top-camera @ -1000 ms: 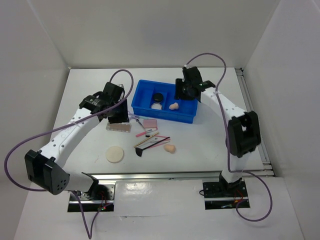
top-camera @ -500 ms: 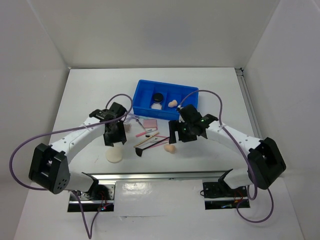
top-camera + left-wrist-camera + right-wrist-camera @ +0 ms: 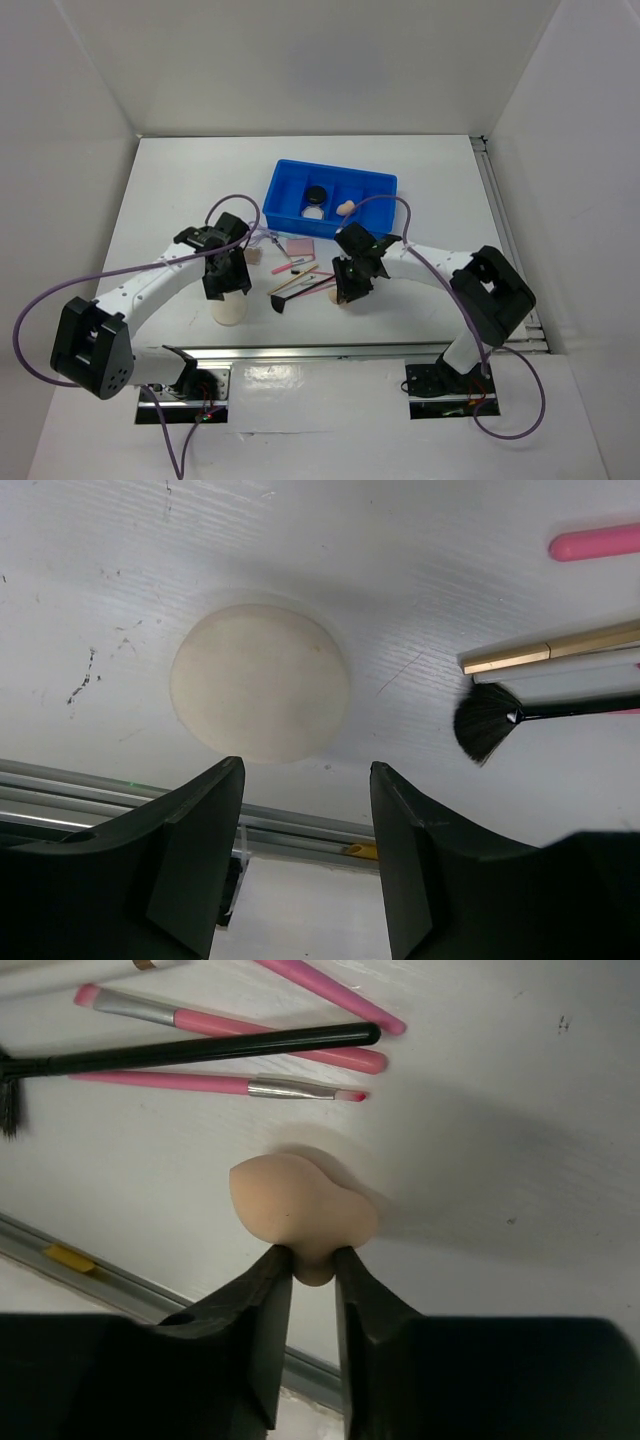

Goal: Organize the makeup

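My left gripper (image 3: 226, 290) is open and empty, hovering just above the cream round puff (image 3: 229, 312), which lies flat between and ahead of the jaws in the left wrist view (image 3: 260, 683). My right gripper (image 3: 306, 1258) is shut on the near side of a peach sponge (image 3: 300, 1208) near the table's front edge (image 3: 344, 293). The black brush (image 3: 485, 720) and thin pink and wooden sticks (image 3: 300, 279) lie between the two grippers. The pink square pad (image 3: 299, 247) lies behind them. The palette is mostly hidden under my left arm.
The blue divided tray (image 3: 285, 183) stands at the back centre, holding the black round compact (image 3: 315, 194), a white item and a second peach sponge (image 3: 346, 208). A metal rail (image 3: 330, 352) runs along the near table edge, close to both grippers.
My left gripper moved from the palette toward the front, over the puff. My right arm swung from the tray down to the loose sponge and shut on it.
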You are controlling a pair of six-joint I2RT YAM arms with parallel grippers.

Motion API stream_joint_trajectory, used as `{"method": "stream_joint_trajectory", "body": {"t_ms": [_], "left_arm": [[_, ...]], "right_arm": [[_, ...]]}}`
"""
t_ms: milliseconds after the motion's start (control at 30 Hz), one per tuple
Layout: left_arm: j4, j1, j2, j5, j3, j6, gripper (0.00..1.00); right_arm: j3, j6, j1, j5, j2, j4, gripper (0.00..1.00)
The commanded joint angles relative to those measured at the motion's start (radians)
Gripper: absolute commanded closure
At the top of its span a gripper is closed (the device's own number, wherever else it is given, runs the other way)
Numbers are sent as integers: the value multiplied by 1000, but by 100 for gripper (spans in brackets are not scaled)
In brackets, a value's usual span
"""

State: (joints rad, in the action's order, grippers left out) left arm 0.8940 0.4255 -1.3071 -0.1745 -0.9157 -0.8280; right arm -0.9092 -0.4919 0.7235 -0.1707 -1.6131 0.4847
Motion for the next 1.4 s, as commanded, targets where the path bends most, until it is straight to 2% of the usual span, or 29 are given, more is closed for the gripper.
{"method": "stream_joint_trajectory", "body": {"t_ms": [0, 33, 67, 167, 267, 367, 500, 633, 833, 967, 1000, 1133, 1267, 1367], "left_arm": [[-12, -7, -7, 3, 17, -23, 34], [-12, -7, -7, 3, 17, -23, 34], [-21, -7, -7, 3, 17, -23, 34], [-33, -7, 3, 3, 37, -23, 34], [-43, -7, 3, 3, 37, -23, 34], [-43, -7, -6, 15, 28, -14, 34], [-43, -7, -15, 15, 28, -5, 34], [-34, -7, -38, 6, 18, -5, 34], [-43, -16, -61, 15, 18, -5, 34], [-53, -16, -70, 27, 27, -5, 34], [-62, -16, -70, 27, 28, 6, 34], [-84, -16, -80, 38, 46, 6, 34], [-104, -16, -89, 38, 57, 18, 32], [-113, -16, -109, 38, 67, 18, 32]], "right_arm": [[-28, -11, 22, 36, -4, -22, 73], [-28, -11, 22, 36, 7, -3, 79], [-40, -11, 22, 51, 21, 11, 91], [-86, -11, 22, 60, 97, 77, 100], [-179, -2, -5, 69, 218, 92, 100], [-264, 21, -58, 114, 219, 120, 100], [-463, 58, -116, 160, 113, 89, 100], [-606, 67, -141, 293, -77, 65, 100], [-736, 67, -210, 345, -237, 31, 100], [-748, 58, -242, 378, -283, 69, 100], [-735, 58, -242, 378, -283, 54, 98], [-675, 58, -272, 314, -283, -21, 58], [-749, 67, -282, 295, -323, 26, 29], [-770, 67, -282, 295, -323, 51, 28]]}}
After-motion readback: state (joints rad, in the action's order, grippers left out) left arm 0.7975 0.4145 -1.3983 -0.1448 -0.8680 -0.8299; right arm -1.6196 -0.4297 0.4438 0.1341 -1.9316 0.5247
